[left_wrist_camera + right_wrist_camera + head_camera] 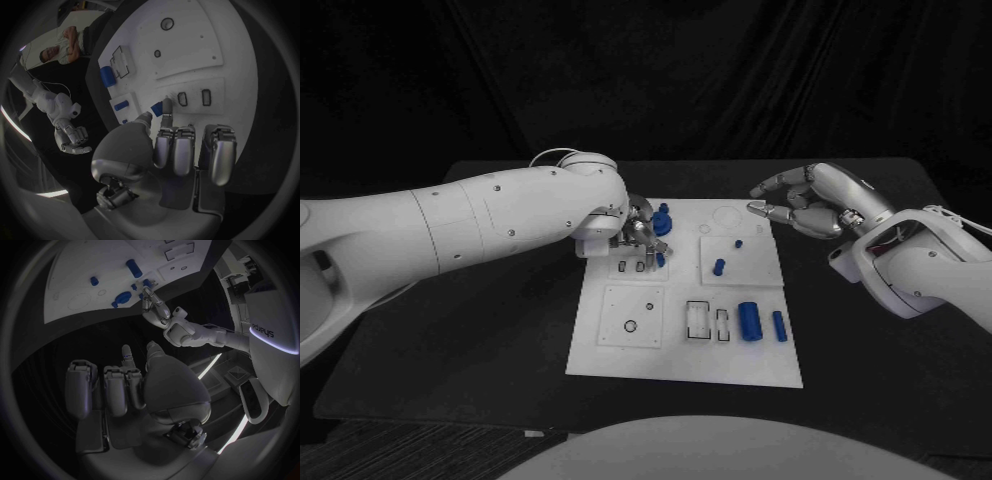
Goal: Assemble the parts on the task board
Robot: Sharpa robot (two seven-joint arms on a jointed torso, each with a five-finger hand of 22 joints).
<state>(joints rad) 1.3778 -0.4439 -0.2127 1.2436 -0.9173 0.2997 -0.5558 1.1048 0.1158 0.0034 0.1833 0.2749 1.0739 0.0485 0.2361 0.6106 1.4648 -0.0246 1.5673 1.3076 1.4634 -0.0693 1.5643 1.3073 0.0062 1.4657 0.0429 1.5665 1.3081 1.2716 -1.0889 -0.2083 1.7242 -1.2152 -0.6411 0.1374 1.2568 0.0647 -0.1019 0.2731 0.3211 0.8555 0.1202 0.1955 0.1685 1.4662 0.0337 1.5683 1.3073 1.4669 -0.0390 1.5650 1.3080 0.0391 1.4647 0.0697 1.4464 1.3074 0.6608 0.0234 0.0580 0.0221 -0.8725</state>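
Head view: on the board [678, 360] at frame centre, the left hand [635, 232] has its fingers at a blue part [661, 218] at its upper left, other parts [750, 320] lie loose, and the right hand [808, 200], curled, holds nothing, so most assembly seems left.

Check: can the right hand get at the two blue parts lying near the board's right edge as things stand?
Probably yes. The right hand hovers off the task board by its far right corner, holding nothing. The two blue parts lie uncovered on its side. The left hand works at the far left, clear of that path.
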